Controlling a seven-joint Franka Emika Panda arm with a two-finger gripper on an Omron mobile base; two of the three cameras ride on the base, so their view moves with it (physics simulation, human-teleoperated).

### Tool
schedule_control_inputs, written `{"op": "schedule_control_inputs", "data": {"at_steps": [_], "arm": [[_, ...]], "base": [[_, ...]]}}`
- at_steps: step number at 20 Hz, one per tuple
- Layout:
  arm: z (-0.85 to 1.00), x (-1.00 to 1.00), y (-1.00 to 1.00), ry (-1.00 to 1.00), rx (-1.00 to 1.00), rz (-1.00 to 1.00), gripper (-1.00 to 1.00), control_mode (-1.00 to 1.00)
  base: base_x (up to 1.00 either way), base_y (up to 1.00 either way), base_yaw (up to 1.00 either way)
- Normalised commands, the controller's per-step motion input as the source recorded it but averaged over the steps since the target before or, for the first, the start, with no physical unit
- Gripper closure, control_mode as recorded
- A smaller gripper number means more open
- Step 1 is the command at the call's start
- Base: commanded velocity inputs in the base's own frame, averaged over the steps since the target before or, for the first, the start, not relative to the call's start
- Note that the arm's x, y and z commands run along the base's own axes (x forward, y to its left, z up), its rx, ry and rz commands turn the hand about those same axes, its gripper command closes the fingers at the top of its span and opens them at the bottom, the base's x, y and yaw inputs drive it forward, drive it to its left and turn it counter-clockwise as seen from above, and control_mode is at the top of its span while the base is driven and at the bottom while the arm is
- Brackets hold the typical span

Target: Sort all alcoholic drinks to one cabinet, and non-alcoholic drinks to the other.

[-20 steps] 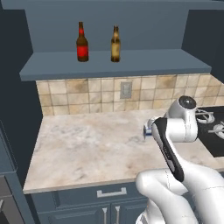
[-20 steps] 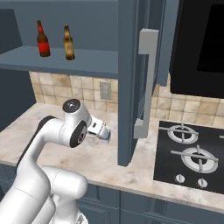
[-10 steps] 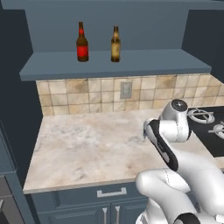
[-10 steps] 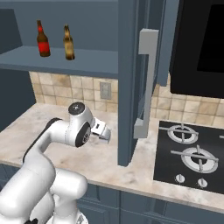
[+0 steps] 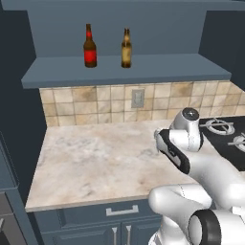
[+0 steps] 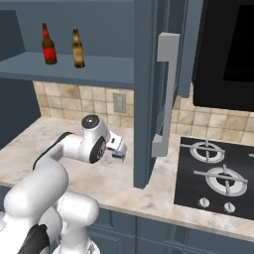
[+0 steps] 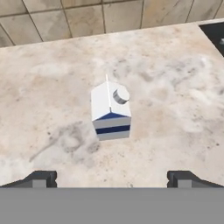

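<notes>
Gripper [image 7: 112, 178]: spread wide, holding nothing, poised above the counter [image 7: 175, 96].
Carton [image 7: 110, 110]: white with a blue band and a grey cap, upright on the counter at 12 o'clock from the fingertips [image 7: 40, 179], apart from them.
Red-label beer [image 5: 89, 46]: on the open shelf [image 5: 124, 70], upright.
Tan-label beer [image 5: 126, 48]: at 3 o'clock of the red one, near it, apart.
Stove [image 6: 218, 176]: at 3 o'clock of the arm.
</notes>
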Motion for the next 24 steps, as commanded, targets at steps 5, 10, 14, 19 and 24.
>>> {"op": "schedule_control_inputs", "data": {"at_steps": [5, 10, 14, 19, 24], "arm": [[-0.1, 0.22, 0.0, 0.0, 0.0, 0.0, -1.0, -1.0], [-0.26, 0.21, 0.0, 0.0, 0.0, 0.0, -1.0, -1.0], [-0.26, 0.28, -0.01, 0.0, 0.0, 0.0, -1.0, -1.0], [-0.16, 0.3, 0.0, 0.0, 0.0, 0.0, -1.0, -1.0], [-0.1, 0.19, 0.0, 0.0, 0.0, 0.0, -1.0, -1.0]], "base": [[0.0, 0.0, 0.0], [0.0, 0.0, 0.0], [0.0, 0.0, 0.0], [0.0, 0.0, 0.0], [0.0, 0.0, 0.0]]}}
